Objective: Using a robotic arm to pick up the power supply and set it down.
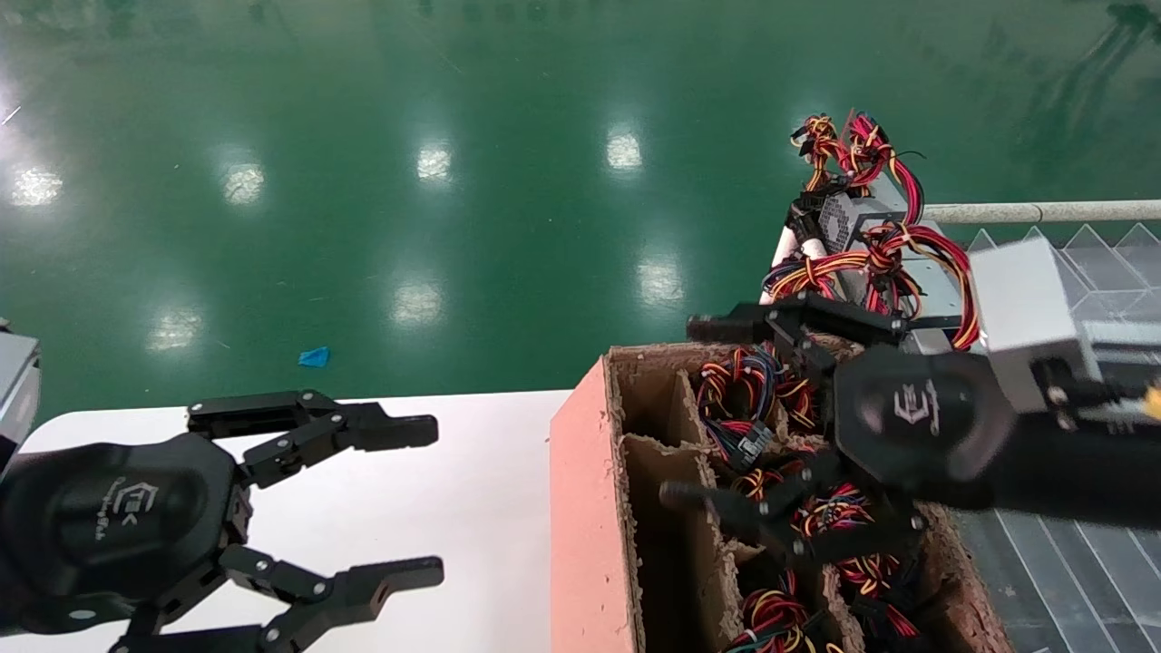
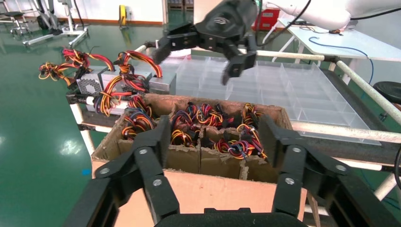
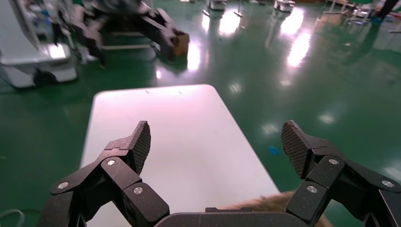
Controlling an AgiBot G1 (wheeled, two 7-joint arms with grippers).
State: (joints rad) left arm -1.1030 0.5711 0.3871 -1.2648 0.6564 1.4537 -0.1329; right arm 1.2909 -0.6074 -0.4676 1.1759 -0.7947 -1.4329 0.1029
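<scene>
A white logo mark is showing on the right gripper (image 1: 717, 413) palm and on the left gripper (image 1: 431, 499) palm; no lettering is reading clearly.

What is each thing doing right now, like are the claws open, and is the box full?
Right claw: open, holding nothing, above the cardboard box.
Left claw: open, holding nothing, over the white table.
Cardboard box: top open, some compartments hold wire bundles, one looks empty.
Power supplies: lying outside, beyond the box, wires spilling over them.
Clear divider tray: looks empty.
</scene>
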